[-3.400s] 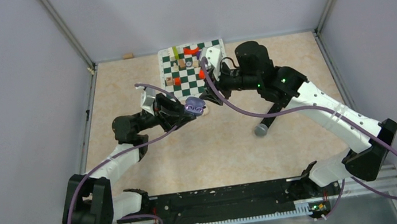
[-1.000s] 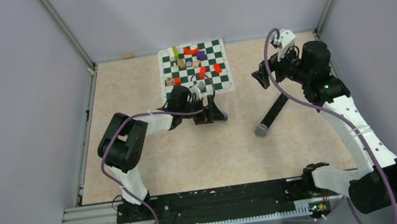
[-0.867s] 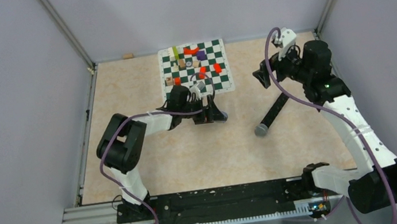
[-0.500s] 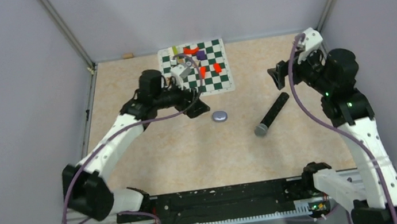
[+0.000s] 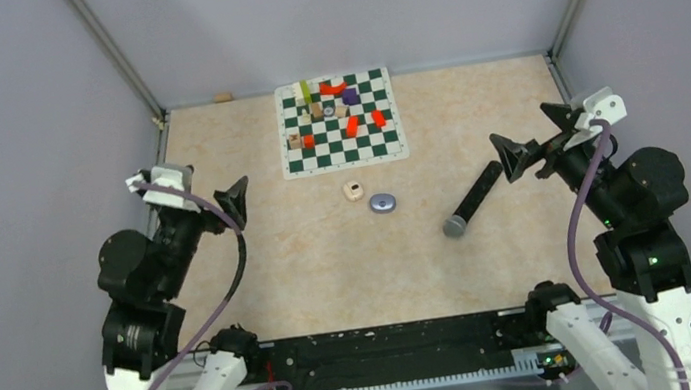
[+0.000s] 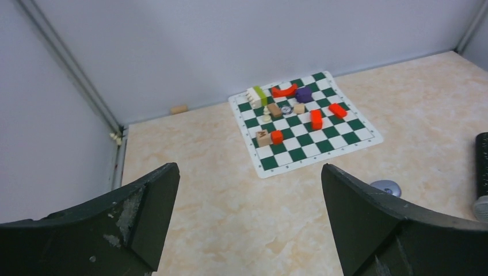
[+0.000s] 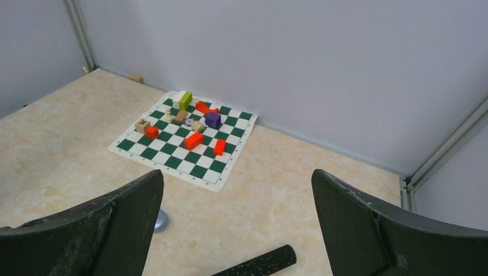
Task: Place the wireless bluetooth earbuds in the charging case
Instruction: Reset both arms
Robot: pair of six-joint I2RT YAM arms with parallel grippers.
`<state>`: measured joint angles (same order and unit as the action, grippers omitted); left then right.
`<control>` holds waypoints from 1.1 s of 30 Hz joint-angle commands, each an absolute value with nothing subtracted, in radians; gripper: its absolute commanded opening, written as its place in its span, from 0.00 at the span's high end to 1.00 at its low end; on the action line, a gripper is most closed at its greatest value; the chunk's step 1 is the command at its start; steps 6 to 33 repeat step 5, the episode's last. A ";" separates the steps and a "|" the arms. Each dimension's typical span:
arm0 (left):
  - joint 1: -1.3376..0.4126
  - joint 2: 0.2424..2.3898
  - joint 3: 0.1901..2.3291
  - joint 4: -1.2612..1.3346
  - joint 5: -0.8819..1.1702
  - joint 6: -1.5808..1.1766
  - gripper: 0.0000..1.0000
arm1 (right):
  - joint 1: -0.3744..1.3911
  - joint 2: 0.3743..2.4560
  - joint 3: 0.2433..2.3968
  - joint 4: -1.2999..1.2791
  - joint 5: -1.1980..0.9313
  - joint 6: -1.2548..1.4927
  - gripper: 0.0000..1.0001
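The charging case (image 5: 383,203) is a small lavender-grey oval lying shut on the table just below the chessboard; it also peeks out as a case edge (image 6: 385,187) and a case sliver (image 7: 161,220) beside the fingers. The earbuds are out of view. My left gripper (image 5: 188,191) is raised at the left side, open and empty, far from the case. My right gripper (image 5: 533,135) is raised at the right side, also open and empty. Each wrist view shows its own gripper (image 6: 248,168) with wide jaws and only bare table between them.
A black microphone (image 5: 471,201) lies diagonally right of the case. A small beige block (image 5: 353,191) sits just left of the case. The chessboard mat (image 5: 385,144) at the back holds several blocks, among them a purple block (image 5: 350,97). Walls enclose the table.
Both arms have drawn back from the table's middle to the near left and right sides. The left gripper has moved off the case, which stays shut on the table.
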<state>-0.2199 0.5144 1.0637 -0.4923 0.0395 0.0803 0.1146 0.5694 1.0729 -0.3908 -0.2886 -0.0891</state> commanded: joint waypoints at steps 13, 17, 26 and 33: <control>-0.137 0.532 1.018 -0.542 0.045 0.039 0.01 | 0.119 0.603 1.067 -0.318 -0.242 -0.054 0.01; -0.137 0.532 1.018 -0.542 0.045 0.039 0.01 | 0.119 0.603 1.067 -0.318 -0.242 -0.054 0.01; -0.137 0.532 1.018 -0.542 0.045 0.039 0.01 | 0.119 0.603 1.067 -0.318 -0.242 -0.054 0.01; -0.137 0.532 1.018 -0.542 0.045 0.039 0.01 | 0.119 0.603 1.067 -0.318 -0.242 -0.054 0.01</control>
